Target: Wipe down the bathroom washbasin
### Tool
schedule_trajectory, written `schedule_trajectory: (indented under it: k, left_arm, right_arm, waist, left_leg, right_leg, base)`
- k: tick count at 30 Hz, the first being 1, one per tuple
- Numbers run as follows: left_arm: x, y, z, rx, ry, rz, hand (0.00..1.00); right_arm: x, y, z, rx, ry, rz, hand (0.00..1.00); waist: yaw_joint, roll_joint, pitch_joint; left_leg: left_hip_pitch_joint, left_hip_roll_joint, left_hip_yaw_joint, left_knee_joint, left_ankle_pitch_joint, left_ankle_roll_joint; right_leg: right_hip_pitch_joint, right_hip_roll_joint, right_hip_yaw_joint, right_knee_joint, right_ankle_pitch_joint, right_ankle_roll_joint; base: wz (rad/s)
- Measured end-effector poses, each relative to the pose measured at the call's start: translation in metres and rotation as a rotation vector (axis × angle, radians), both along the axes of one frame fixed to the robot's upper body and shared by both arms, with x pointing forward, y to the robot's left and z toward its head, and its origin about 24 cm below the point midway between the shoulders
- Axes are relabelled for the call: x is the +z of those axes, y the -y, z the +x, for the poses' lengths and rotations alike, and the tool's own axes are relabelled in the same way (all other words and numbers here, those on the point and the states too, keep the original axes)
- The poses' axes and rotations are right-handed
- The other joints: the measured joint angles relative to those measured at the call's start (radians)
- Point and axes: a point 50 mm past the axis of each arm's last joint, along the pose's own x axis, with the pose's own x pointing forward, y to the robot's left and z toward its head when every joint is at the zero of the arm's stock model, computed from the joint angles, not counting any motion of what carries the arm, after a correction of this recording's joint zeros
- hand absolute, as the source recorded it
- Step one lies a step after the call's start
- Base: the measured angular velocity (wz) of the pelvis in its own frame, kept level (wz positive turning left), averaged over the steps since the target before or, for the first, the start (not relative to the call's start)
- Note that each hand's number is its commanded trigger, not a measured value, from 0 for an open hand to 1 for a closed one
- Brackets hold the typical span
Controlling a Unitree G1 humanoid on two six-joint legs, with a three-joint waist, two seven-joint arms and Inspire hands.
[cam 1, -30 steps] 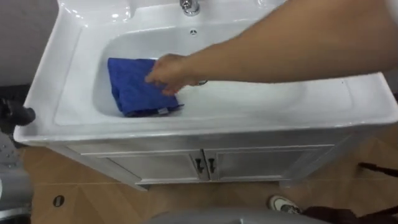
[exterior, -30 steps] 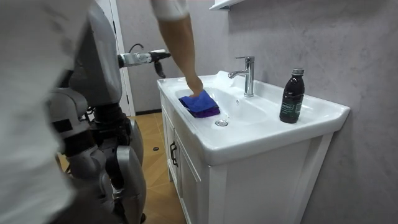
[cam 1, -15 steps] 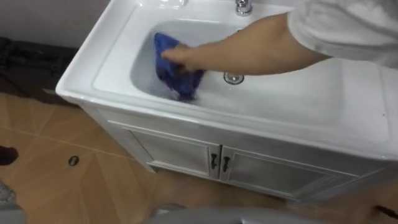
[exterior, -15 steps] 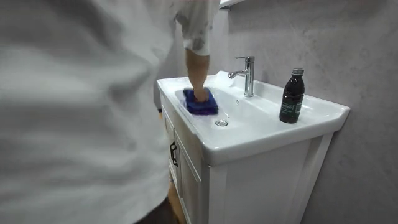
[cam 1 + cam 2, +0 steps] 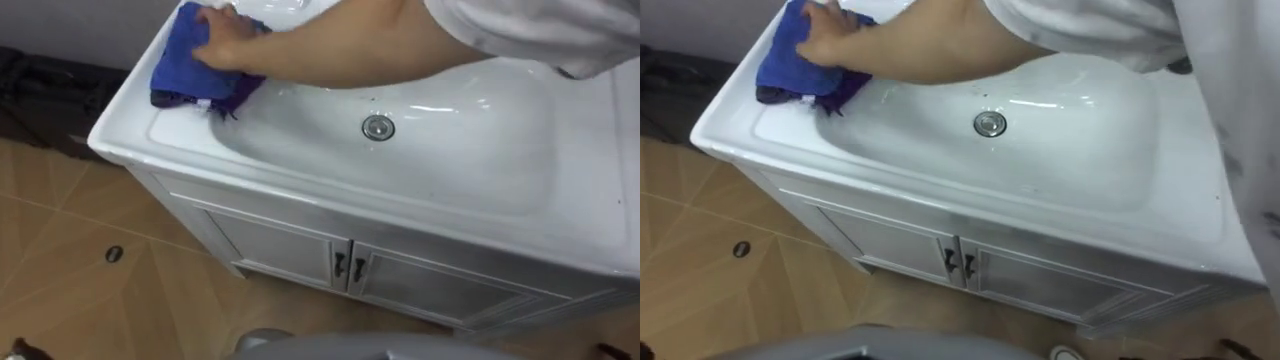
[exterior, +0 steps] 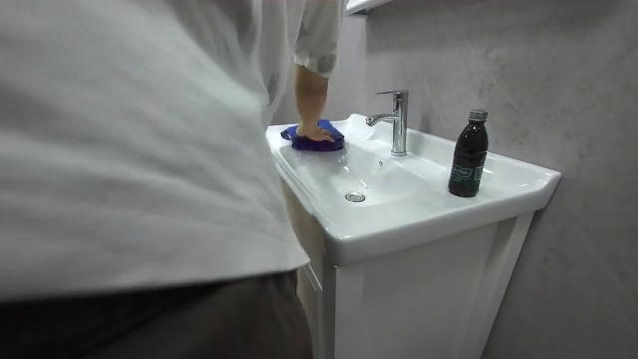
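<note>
A white basin (image 5: 470, 170) sits on a vanity cabinet, with a metal drain (image 5: 377, 127) in its bowl. A blue cloth (image 5: 180, 70) lies on the basin's flat left rim, bunched up. A person's hand (image 5: 225, 45) presses on the cloth, the bare arm reaching in from the upper right. In the room view the same cloth (image 6: 317, 143) sits at the far end of the basin (image 6: 429, 214) under the person's hand (image 6: 317, 130).
A chrome tap (image 6: 396, 120) stands at the basin's back edge and a dark bottle (image 6: 468, 155) on its rim. Two cabinet doors with small handles (image 5: 348, 268) lie below. The person's white shirt (image 6: 130, 150) covers the room view's left. Wooden floor (image 5: 60, 250) lies at left.
The person has carried the cloth out of the bowl and onto the basin's left rim. The eye views have shifted, so the camera moved.
</note>
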Motion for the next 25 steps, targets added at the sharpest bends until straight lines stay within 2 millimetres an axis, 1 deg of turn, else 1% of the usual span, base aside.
schedule_trajectory:
  k: [1, 3, 7, 8, 11, 12, 14, 16, 20, 22, 23, 25]
  left_arm:
    - [-0.005, 0.005, -0.006, 0.007, -0.023, -0.033, 0.0]
    - [-0.01, 0.011, -0.012, 0.016, -0.051, -0.078, 0.0]
    - [-0.02, 0.018, -0.02, 0.046, -0.079, -0.154, 0.0]
    - [-0.022, 0.021, -0.021, 0.046, -0.092, -0.177, 0.0]
    - [-0.026, 0.025, -0.022, 0.05, -0.107, -0.22, 0.0]
    - [-0.028, 0.027, -0.022, 0.052, -0.111, -0.235, 0.0]
    - [-0.03, 0.029, -0.021, 0.055, -0.111, -0.253, 0.0]
    - [-0.034, 0.032, -0.019, 0.086, -0.105, -0.283, 0.0]
    - [-0.039, 0.04, -0.02, 0.103, -0.126, -0.346, 0.0]
    - [-0.041, 0.043, -0.015, 0.113, -0.117, -0.381, 0.0]
    - [-0.042, 0.044, -0.013, 0.112, -0.114, -0.389, 0.0]
    - [-0.043, 0.046, -0.005, 0.105, -0.104, -0.417, 0.0]
  right_arm:
    - [0.0, -0.001, 0.001, 0.011, -0.001, 0.005, 0.0]
    - [-0.001, -0.002, 0.0, 0.017, -0.006, 0.008, 0.0]
    - [-0.002, -0.003, -0.004, 0.016, -0.022, 0.01, 0.0]
    - [-0.002, -0.004, -0.005, 0.014, -0.026, 0.013, 0.0]
    - [-0.003, -0.006, -0.007, 0.017, -0.028, 0.019, 0.0]
    - [-0.003, -0.006, -0.009, 0.019, -0.035, 0.023, 0.0]
    - [-0.004, -0.007, -0.011, 0.018, -0.042, 0.033, 0.0]
    - [-0.005, -0.009, -0.014, 0.012, -0.054, 0.048, 0.0]
    - [-0.006, -0.015, -0.015, 0.01, -0.054, 0.07, 0.0]
    - [-0.008, -0.018, -0.015, 0.008, -0.053, 0.077, 0.0]
    - [-0.008, -0.019, -0.015, 0.007, -0.052, 0.078, 0.0]
    - [-0.008, -0.02, -0.017, -0.004, -0.059, 0.08, 0.0]
  waist:
    - [-0.005, -0.006, 0.0018]
    - [-0.01, -0.008, 0.0033]
    - [-0.034, 0.0, 0.0034]
    - [-0.046, 0.001, 0.0033]
    - [-0.064, 0.002, 0.0029]
    - [-0.073, 0.003, 0.0028]
    - [-0.079, 0.005, 0.0028]
    - [-0.098, 0.006, 0.0028]
    - [-0.104, 0.006, 0.0026]
    - [-0.125, 0.004, 0.0025]
    - [-0.129, 0.004, 0.0025]
    - [-0.133, 0.003, 0.0023]
  left_leg:
    - [-0.001, 0.0, 0.001, 0.001, 0.0, 0.0]
    - [0.0, 0.001, 0.007, 0.001, 0.0, 0.0]
    - [0.0, 0.001, 0.029, 0.0, 0.0, 0.0]
    - [0.001, 0.001, 0.03, 0.0, 0.0, 0.0]
    - [0.004, 0.001, 0.034, 0.0, 0.0, 0.0]
    - [0.008, 0.001, 0.042, 0.0, 0.0, 0.0]
    - [0.014, 0.002, 0.058, -0.001, 0.0, 0.0]
    - [0.02, 0.003, 0.086, -0.002, 0.0, 0.0]
    - [0.036, 0.004, 0.095, -0.012, 0.0, 0.0]
    - [0.036, 0.004, 0.109, -0.016, 0.0, 0.0]
    - [0.036, 0.004, 0.113, -0.016, 0.0, 0.0]
    - [0.039, 0.004, 0.117, -0.016, 0.0, 0.0]
  right_leg:
    - [0.001, 0.0, 0.0, 0.0, -0.001, 0.0]
    - [-0.003, 0.0, 0.002, 0.001, -0.001, -0.001]
    - [-0.004, -0.001, 0.016, 0.004, -0.002, 0.0]
    - [-0.004, -0.001, 0.017, 0.004, -0.002, 0.0]
    - [-0.005, 0.0, 0.026, 0.005, -0.001, 0.0]
    - [-0.005, 0.0, 0.032, 0.005, -0.001, 0.0]
    - [-0.005, -0.001, 0.043, 0.007, -0.001, 0.0]
    - [-0.006, 0.0, 0.057, 0.007, -0.001, 0.0]
    - [-0.007, 0.003, 0.088, 0.009, -0.001, 0.001]
    - [-0.008, 0.003, 0.091, 0.007, -0.001, 0.001]
    - [-0.009, 0.003, 0.093, 0.007, 0.0, 0.002]
    - [-0.011, 0.007, 0.112, 0.007, 0.001, 0.002]
  base:
    - [0.04]
    - [0.0]
    - [-0.05]
    - [-0.06]
    - [-0.1]
    - [-0.17]
    - [-0.19]
    - [-0.15]
    - [-0.25]
    - [-0.04]
    - [-0.06]
    - [-0.13]
